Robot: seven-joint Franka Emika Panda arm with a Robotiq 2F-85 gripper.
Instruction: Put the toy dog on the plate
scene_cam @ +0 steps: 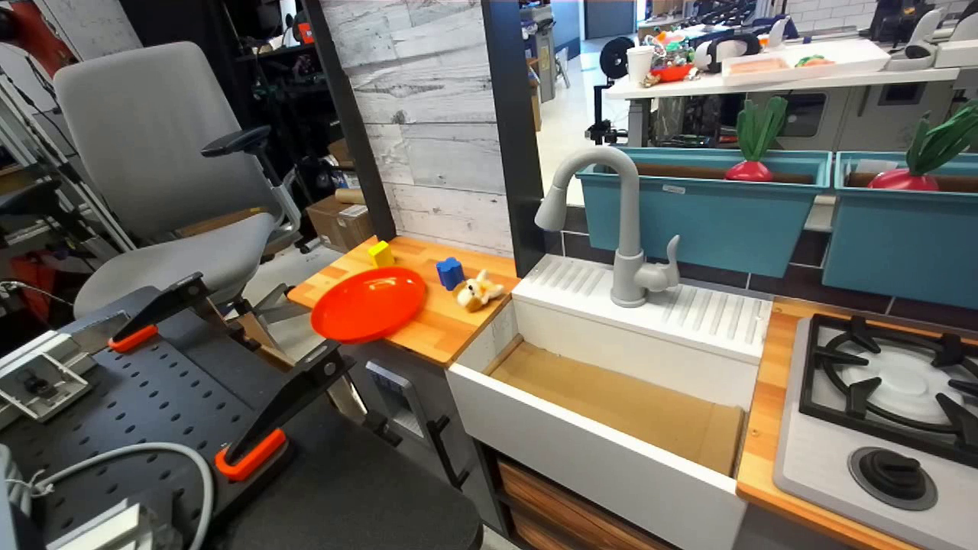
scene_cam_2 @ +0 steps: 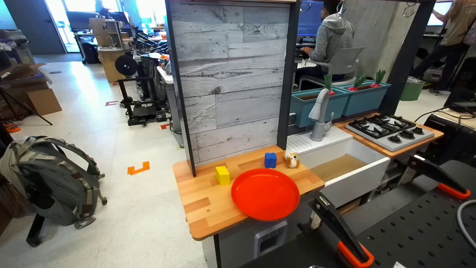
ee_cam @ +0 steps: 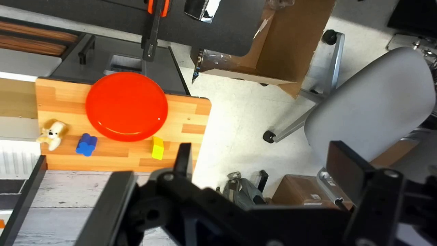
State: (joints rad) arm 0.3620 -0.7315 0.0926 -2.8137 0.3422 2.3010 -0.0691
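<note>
The toy dog (scene_cam: 478,292) is a small cream-white and tan figure on the wooden counter beside the sink. It shows in an exterior view (scene_cam_2: 292,159) and at the left of the wrist view (ee_cam: 53,134). The round orange-red plate (scene_cam: 368,304) lies on the same counter, with nothing on it. It shows in an exterior view (scene_cam_2: 265,194) and in the wrist view (ee_cam: 126,106). The dog is apart from the plate. My gripper (ee_cam: 264,155) is open, with nothing between its fingers, off to the side of the counter's end. It is out of view in both exterior views.
A blue block (ee_cam: 86,144) stands between dog and plate along the counter's back. A yellow block (ee_cam: 157,148) stands near the plate. A wood-look panel (scene_cam_2: 230,82) rises behind. The sink (scene_cam: 596,458) with a faucet (scene_cam: 628,221) and a stove (scene_cam: 879,412) adjoin the counter.
</note>
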